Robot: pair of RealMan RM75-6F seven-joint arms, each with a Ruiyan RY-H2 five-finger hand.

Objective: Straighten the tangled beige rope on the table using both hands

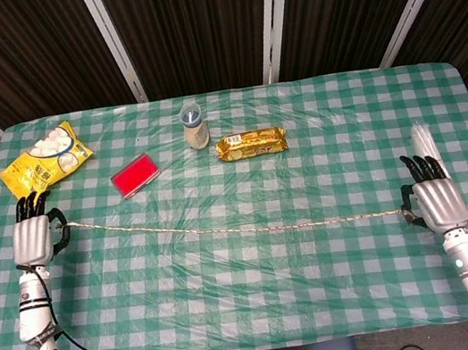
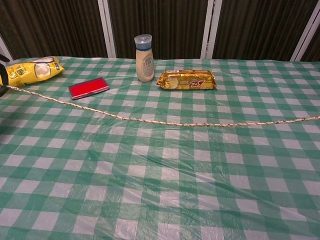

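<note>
Beige twisted rope [image 1: 226,231] stretched nearly straight across green-and-white checked tabletop [image 1: 266,305], left to right, no loops or knots visible; slight bend near middle in chest view [image 2: 165,123]. Left end held in left hand [image 1: 33,239], fingers curled round rope at left tabletop edge. Right end held in right hand [image 1: 436,201], fingers curled, rope meeting hand at its inner side. Exact finger contact on either end too small to make out.

Beyond rope: flat red rectangular case [image 1: 135,174] just behind left portion, apart from rope. Clear bundle of plastic straws [image 1: 431,160] at right edge, just behind right hand. Gold foil biscuit packet [image 1: 250,143], small beige bottle with clear cap [image 1: 194,126], yellow snack bag [image 1: 43,161] at far left.
</note>
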